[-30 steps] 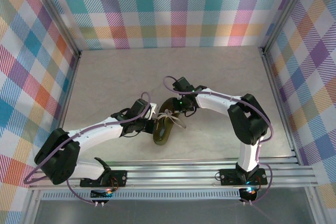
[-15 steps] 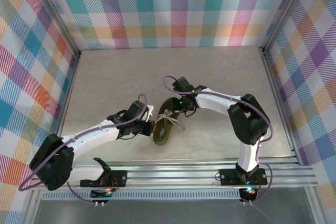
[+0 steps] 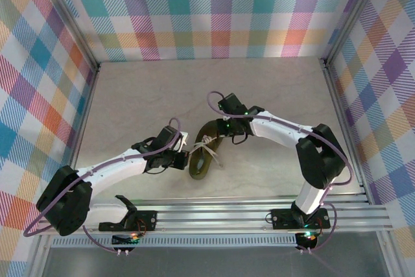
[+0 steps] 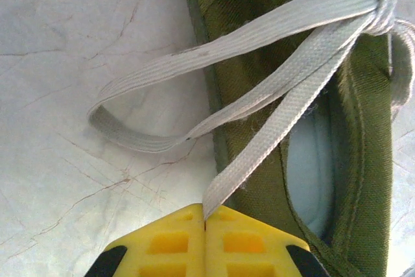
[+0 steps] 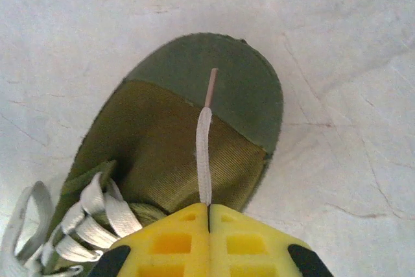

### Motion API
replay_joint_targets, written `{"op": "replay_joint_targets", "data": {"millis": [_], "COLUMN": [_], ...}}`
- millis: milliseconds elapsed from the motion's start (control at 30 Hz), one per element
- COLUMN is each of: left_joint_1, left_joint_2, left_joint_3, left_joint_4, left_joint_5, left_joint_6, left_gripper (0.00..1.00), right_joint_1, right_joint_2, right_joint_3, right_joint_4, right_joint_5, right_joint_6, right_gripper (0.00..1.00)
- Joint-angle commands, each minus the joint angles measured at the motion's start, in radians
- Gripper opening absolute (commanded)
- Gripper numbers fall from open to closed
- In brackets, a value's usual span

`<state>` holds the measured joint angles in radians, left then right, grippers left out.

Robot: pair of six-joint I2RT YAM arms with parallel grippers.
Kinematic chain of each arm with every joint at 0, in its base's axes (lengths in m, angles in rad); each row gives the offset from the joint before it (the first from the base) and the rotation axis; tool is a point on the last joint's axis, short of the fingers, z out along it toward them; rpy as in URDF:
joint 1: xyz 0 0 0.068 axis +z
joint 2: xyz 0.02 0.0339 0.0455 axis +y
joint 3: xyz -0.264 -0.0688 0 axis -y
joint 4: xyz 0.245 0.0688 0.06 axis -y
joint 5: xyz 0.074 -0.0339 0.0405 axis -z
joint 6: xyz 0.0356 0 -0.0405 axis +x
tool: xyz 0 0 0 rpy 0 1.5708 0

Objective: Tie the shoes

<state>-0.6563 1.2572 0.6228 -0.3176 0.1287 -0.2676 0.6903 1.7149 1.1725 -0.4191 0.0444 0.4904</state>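
The left gripper, its yellow fingers pressed together, pinches a cream lace strand beside the shoe's heel opening. The olive-green shoe lies mid-table between both grippers, its laces knotted over the upper. The right gripper, likewise pressed together, pinches a lace end lying over the toe.

The shoe is matt olive canvas with a ribbed weave, its toe cap at twelve o'clock in the right wrist view smoother and darker; the laces are flat woven cream cloth, slightly fuzzy. The table looks like pale matt stone with hairline veins, and the left gripper and right gripper show smooth yellow plastic.
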Motion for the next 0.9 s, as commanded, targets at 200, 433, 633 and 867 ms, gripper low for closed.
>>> {"op": "replay_joint_targets", "data": {"millis": [200,433,633,867], "left_joint_1": [0.018,0.023,0.093,0.187], "left_joint_2": [0.008,-0.045,-0.214,-0.224], "left_joint_3": [-0.021,0.004,-0.008,-0.012], "left_joint_4": [-0.043,-0.079,-0.085,-0.012], "left_joint_5": [-0.01,-0.02,-0.013,0.062], "left_joint_6": [-0.015,-0.01,-0.074,-0.249], "left_gripper": [0.0,0.28,0.47,0.52], "right_joint_1": [-0.002,-0.004,-0.007,0.075], "right_joint_2": [-0.042,-0.14,-0.29,-0.296], "right_joint_3": [-0.083,-0.138,-0.23,-0.332], "right_joint_4": [0.005,0.013,-0.004,-0.028], "right_joint_5": [-0.02,-0.017,-0.105,-0.19], "right_joint_6": [0.061,0.001,-0.213,-0.359], "right_gripper": [0.07,0.54,0.63,0.67]}}
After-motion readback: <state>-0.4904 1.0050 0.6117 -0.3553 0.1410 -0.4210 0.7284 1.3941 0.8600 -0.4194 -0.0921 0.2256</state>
